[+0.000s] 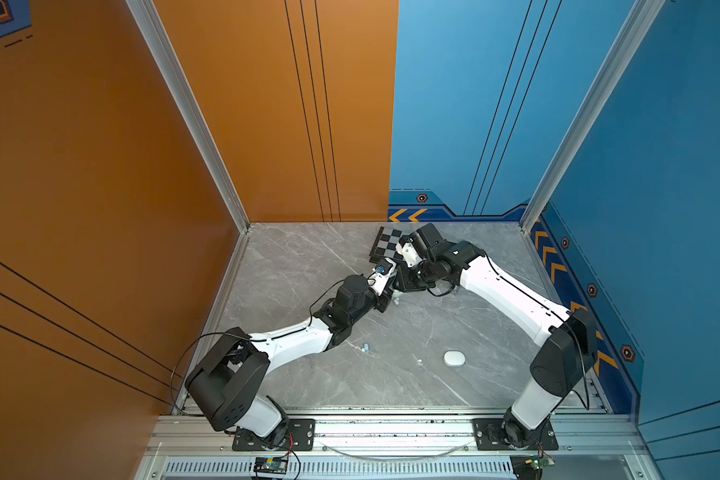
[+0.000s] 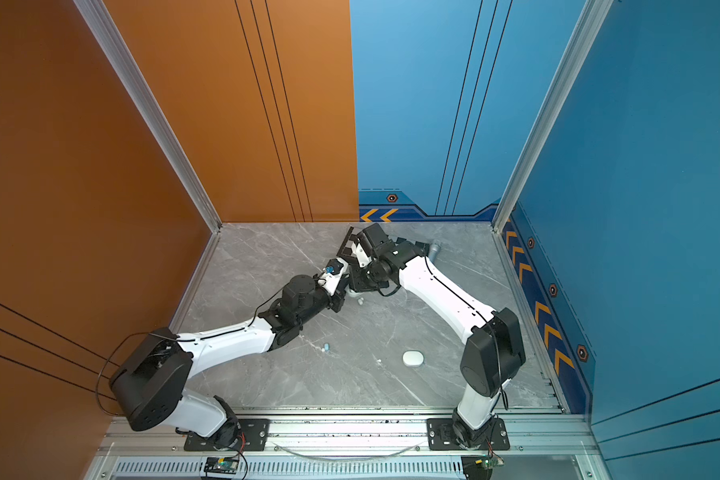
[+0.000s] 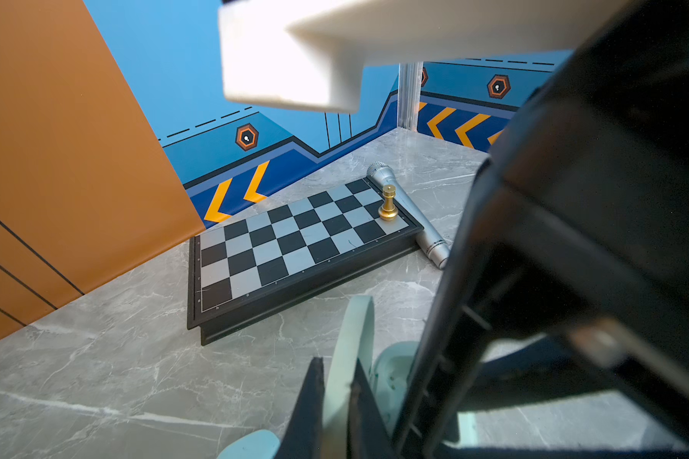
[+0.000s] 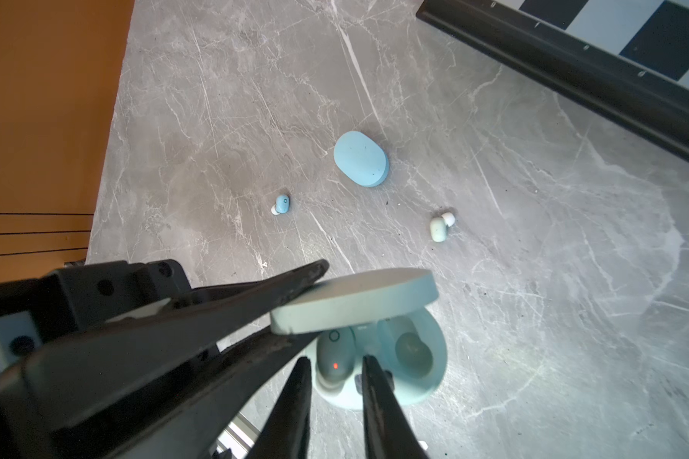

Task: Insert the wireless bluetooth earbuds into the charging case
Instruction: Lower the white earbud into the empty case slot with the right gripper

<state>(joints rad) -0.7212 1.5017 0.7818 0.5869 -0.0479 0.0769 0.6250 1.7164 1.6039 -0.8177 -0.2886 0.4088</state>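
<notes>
Well, one pale green earbud [image 4: 335, 349] sits in the open pale green plastic charging case [image 4: 418, 357], beside an empty cup. The right gripper [image 4: 337, 359] has its fingers a little apart around that bud; squeezing or not, I cannot tell. The left gripper [image 3: 337, 369] pinches the case lid [image 4: 355, 298] by its edge. A small blue earbud [image 4: 282, 204] and a small pale earbud [image 4: 440, 227] lie apart on the bare grey marble table [image 4: 533, 238].

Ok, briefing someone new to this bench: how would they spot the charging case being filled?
Find the chessboard by the back wall; right in front of it sits the open mint case. The left tool pinches its raised lid and one bud with a red light sits inside, unlike the closed blue case nearby and the closed white case nearer the front.
</notes>
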